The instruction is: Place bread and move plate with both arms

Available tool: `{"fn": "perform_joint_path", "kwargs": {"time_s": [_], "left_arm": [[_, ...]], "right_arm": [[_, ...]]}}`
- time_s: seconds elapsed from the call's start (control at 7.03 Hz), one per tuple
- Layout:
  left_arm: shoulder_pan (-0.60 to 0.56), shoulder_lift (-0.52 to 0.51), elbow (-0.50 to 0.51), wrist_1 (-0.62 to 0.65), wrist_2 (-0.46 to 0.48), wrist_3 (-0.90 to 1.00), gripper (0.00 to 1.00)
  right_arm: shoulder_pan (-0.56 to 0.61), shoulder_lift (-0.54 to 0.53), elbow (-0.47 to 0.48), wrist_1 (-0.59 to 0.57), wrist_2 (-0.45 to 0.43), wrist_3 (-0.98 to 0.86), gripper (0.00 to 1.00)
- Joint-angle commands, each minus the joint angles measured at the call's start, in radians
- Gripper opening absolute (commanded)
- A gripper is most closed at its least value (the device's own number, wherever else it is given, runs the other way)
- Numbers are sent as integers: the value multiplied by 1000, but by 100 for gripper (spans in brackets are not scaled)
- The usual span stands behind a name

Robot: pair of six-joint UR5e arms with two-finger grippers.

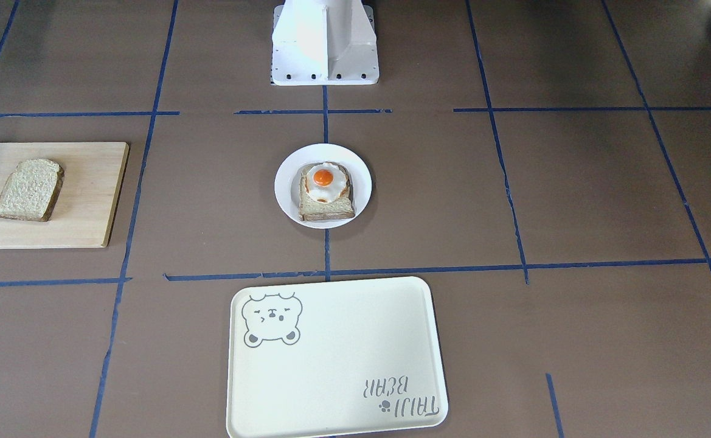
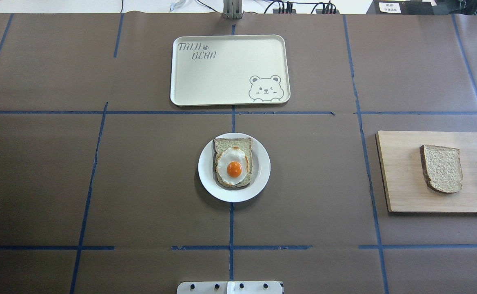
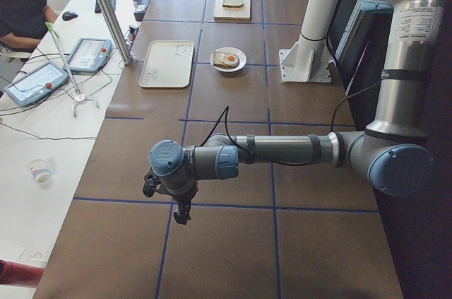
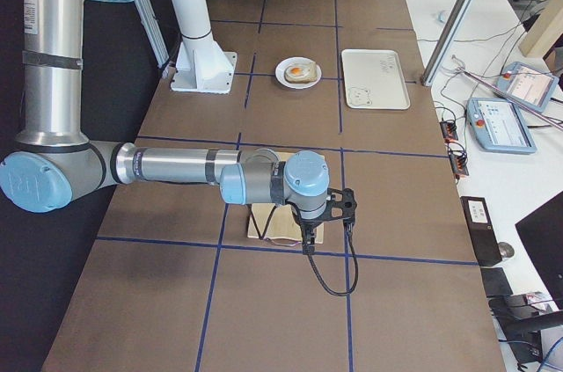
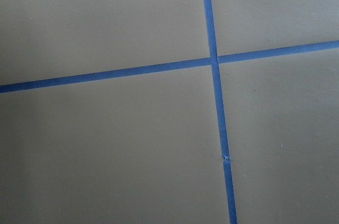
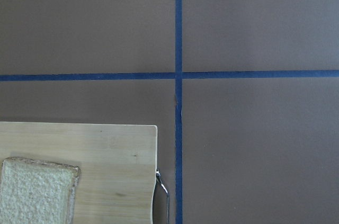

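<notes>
The plain bread [image 2: 442, 168] [image 1: 27, 190] [image 6: 34, 192] lies flat on a wooden board [image 2: 401, 179] on the robot's right side. At the table's centre stands the white plate [image 2: 262, 167] [image 1: 361, 176], and it carries another slice topped with a fried egg [image 2: 233, 167]. My left gripper [image 3: 181, 215] hangs high over bare table far out on the left. My right gripper [image 4: 307, 244] hovers over the board's outer edge. Both show only in the side views, and both are open. In the exterior right view the right wrist hides most of the board.
A cream tray [image 2: 230, 69] [image 1: 337, 359] with a bear drawing lies beyond the plate, on the operators' side. The white robot pedestal [image 1: 325, 42] stands behind the plate. A person [image 3: 21, 9] sits at a side desk with teach pendants [image 3: 88, 54]. Blue tape lines cross the brown table.
</notes>
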Motion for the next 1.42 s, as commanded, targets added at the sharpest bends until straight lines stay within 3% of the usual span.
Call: {"fn": "perform_joint_path", "kwargs": {"time_s": [0.0, 0.28, 0.57, 0.85, 1.0, 1.28], "left_arm": [[0, -3, 2, -3, -1, -5, 100], [0, -3, -4, -3, -1, -7, 100], [0, -3, -9, -3, -1, -16, 100], [0, -3, -11, -3, -1, -28, 100], [0, -3, -11, -3, -1, -28, 100], [0, -3, -7, -3, -1, -28, 100]], "right_arm": [[-6, 10, -3, -1, 14, 2, 100], [-54, -4, 0, 97, 95, 129, 100], [-168, -46, 3, 303, 85, 403, 100], [-348, -117, -3, 628, -8, 743, 100], [-440, -139, -5, 698, -77, 827, 100], [-506, -176, -35, 770, -113, 860, 100]]}}
